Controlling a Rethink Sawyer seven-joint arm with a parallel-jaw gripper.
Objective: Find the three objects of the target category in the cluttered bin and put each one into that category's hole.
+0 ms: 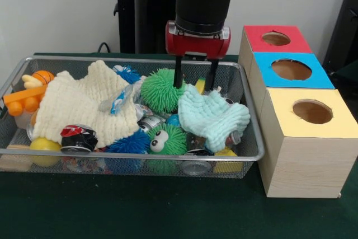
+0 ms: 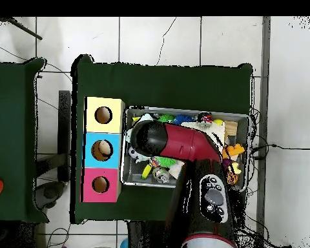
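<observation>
The gripper point(image 1: 195, 79) is hanging down into the wire bin point(image 1: 254, 138), its two dark fingers point(image 1: 178, 74) spread apart with nothing between them, straddling the gap just above the pale mint cloth point(image 1: 212, 116). One finger is brushing the edge of the green spiky ball point(image 1: 161, 89), which sits just beside the mint cloth on the side away from the boxes. The target category is not stated, so which things count cannot be told; the open stance over the mint cloth suggests a grasp is being lined up there, perhaps to lift the cloth and uncover what is lying beneath.

Farther from the mint cloth, a large cream cloth point(image 1: 78, 104) is draping over much of the clutter, hiding whatever lies under it. A green googly-eyed ball point(image 1: 165, 138) is lying just to the left of the mint cloth. The red box point(image 1: 254, 34), blue box point(image 1: 279, 82) and yellow box point(image 1: 335, 121) are standing just beside the bin, holes upward, ready to receive drops.
</observation>
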